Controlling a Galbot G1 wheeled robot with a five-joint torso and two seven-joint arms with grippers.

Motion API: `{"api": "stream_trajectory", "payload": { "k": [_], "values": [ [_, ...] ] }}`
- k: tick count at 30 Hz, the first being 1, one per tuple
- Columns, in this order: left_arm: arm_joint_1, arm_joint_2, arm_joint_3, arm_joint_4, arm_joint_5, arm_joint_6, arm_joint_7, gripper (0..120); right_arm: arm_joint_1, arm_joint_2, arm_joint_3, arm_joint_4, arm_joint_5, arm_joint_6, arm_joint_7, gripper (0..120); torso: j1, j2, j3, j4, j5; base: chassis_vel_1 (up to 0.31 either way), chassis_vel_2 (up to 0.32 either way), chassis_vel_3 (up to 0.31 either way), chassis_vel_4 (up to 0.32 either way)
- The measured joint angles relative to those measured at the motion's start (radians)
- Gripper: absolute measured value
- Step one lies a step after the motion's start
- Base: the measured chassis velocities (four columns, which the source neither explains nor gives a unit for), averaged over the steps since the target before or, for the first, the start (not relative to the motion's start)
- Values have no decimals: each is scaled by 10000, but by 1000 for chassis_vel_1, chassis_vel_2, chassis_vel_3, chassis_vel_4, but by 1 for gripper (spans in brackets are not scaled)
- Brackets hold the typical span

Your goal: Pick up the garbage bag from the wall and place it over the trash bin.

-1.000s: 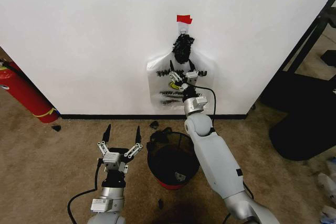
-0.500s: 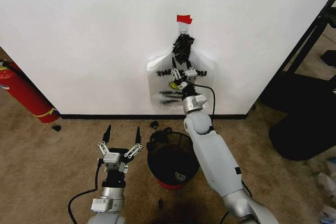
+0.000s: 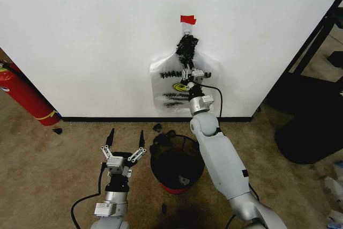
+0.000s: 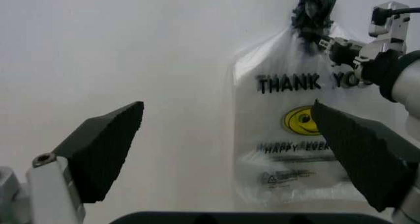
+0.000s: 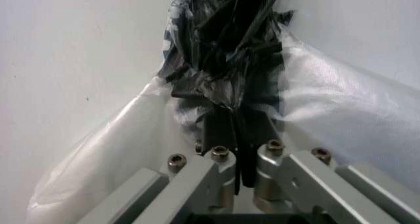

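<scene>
Thin see-through plastic, black "THANK YOU" print, yellow smiley: the garbage bag (image 3: 174, 87) hangs flat on the plain white wall (image 3: 96, 41), centre of the head frame, its bunched black neck (image 3: 186, 49) pinned under a small red tape piece (image 3: 188, 20). My right gripper (image 3: 187, 69) is up at that neck; from the wrist, the fingers (image 5: 223, 130) are pinched together with dark crumpled film (image 5: 229, 47) caught between them. So I'm clamped on the bag's top, at the lower end of the black bunch.

Step in hand, as I judge it: the pick, grip made, bag not yet off the wall. The next move calls for a steady pull away from the tape without tearing such flimsy film, then a descent toward the small round black wire-mesh trash bin (image 3: 177, 162) on its red base, lower centre of the frame on the brown carpet (image 3: 48, 175).

My left gripper (image 3: 124, 139) waits low, lower left, fingers spread wide and holding nothing; 1 arm working, 1 parked.
</scene>
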Motion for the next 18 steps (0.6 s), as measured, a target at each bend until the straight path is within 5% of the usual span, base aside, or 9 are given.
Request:
{"api": "stream_trajectory", "payload": {
  "k": [18],
  "values": [
    [166, -67, -28, -185, 41, -70, 11, 100, -1747, -443, 37, 1279, -101, 26, -177, 0, -1, 0, 0, 0, 0, 0, 0, 0, 0]
  ]
}}
